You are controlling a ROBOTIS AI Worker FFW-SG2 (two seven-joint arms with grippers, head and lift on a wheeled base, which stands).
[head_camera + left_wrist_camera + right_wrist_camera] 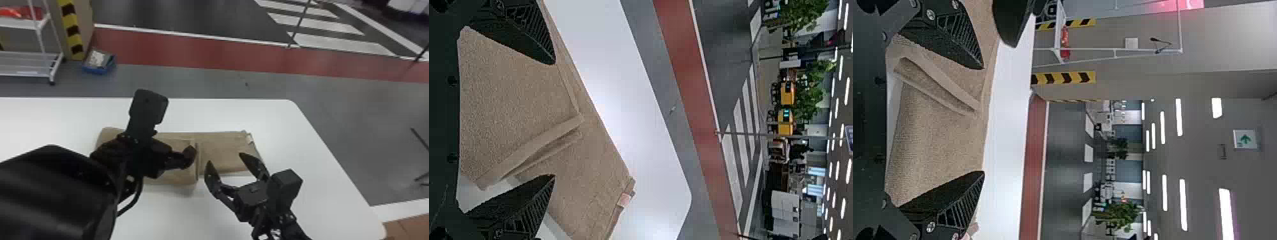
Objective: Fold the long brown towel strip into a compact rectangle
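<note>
folded edge of towel seems free between left gripper and right gripper.

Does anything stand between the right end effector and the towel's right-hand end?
Nothing visible stands between the right end effector and that end of the towel. The left end effector is farther left, over the folded part.

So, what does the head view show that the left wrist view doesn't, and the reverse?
Head view: the white rack, the striped post and the blue box on the floor.
Left wrist view: ceiling lights, yellow machines and green leaves.
Both: the brown towel with its folded edge and tag, the left hand over it, the white table, the red floor strip and the white floor stripes.
</note>
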